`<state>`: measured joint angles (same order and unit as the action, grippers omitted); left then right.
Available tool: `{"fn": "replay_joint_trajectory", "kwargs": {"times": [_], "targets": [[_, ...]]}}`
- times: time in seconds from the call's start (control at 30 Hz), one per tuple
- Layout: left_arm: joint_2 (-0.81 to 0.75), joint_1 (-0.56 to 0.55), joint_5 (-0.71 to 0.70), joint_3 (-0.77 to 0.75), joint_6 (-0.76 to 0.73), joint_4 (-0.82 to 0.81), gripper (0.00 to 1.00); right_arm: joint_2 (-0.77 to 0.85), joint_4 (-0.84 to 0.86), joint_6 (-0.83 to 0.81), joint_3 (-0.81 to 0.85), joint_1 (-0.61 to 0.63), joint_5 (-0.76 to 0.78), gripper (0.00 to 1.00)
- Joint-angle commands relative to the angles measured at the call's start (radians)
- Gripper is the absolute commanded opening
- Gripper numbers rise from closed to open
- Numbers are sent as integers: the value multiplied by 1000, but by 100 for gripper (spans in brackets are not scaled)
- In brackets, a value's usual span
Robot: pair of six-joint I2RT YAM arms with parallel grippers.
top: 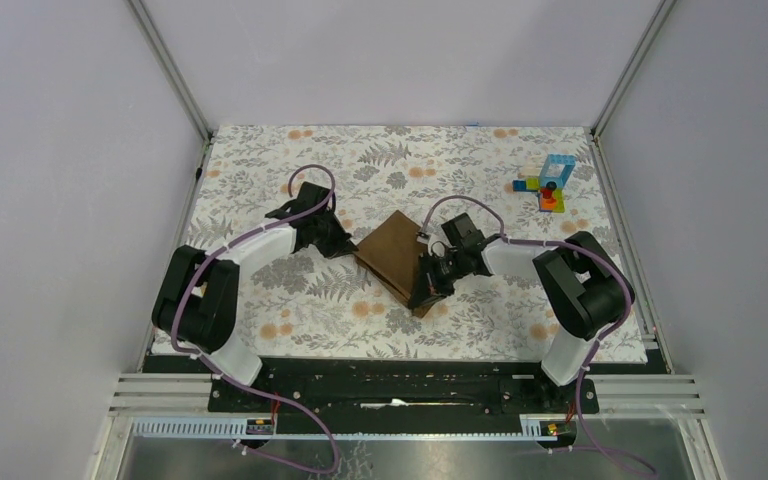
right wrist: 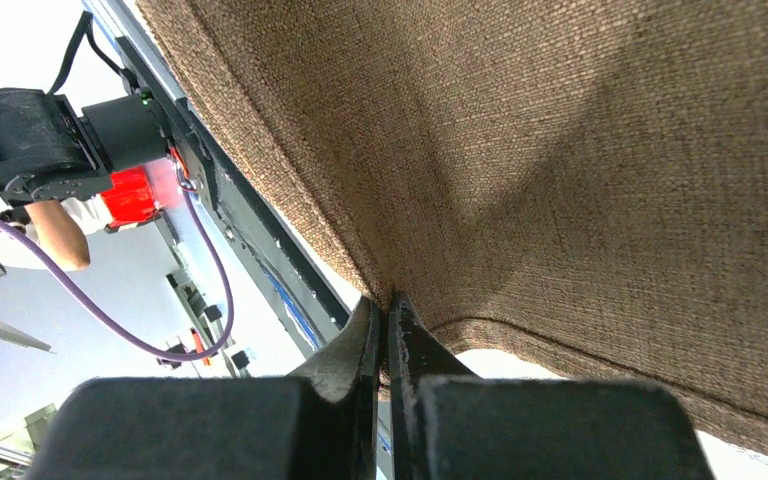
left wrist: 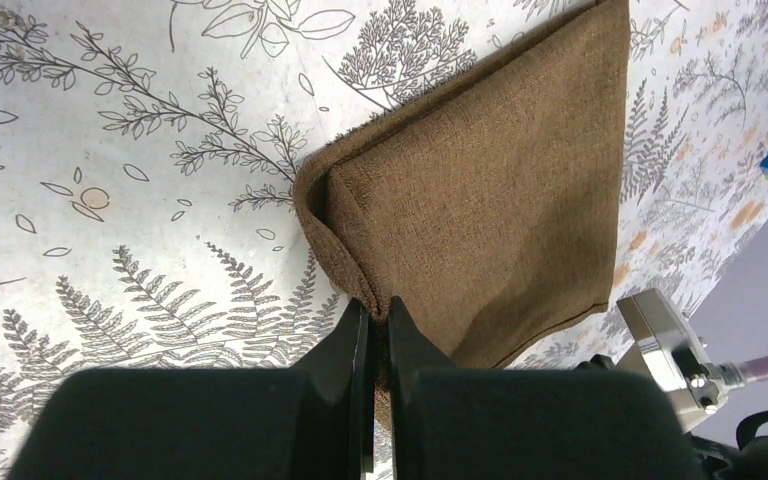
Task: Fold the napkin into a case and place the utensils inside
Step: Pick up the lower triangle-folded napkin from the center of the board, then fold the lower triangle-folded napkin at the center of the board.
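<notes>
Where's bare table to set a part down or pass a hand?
Free: the grey-and-orange floral table covering along the far edge, and the near strip before the black base rail. Crowded: centre, where left tool and right tool pinch the folded brown fabric napkin; colourful toy blocks sit far right.

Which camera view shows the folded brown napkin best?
The left wrist view: the napkin appears large, with its layered edges and a curled corner clear at the left pincer. Top external shows it small and partly hidden. Right wrist shows only close-up weave.

Both end effectors (left wrist: 380, 310) (right wrist: 386, 305) pinched closed
</notes>
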<state>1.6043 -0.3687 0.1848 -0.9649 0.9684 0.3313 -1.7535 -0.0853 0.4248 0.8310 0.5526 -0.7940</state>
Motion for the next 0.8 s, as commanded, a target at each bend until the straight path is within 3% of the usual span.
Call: {"fn": "replay_joint_trajectory", "kwargs": {"times": [0.0, 0.3, 0.77], "targets": [[19, 1, -148, -84, 81, 1, 0, 1, -76, -29, 19, -23, -16, 0], [-9, 6, -246, -100, 120, 74, 0, 8, -10, 20, -20, -5, -84, 0], [-267, 70, -326, 21, 117, 206, 0, 44, 146, 151, -43, 156, -145, 0]]}}
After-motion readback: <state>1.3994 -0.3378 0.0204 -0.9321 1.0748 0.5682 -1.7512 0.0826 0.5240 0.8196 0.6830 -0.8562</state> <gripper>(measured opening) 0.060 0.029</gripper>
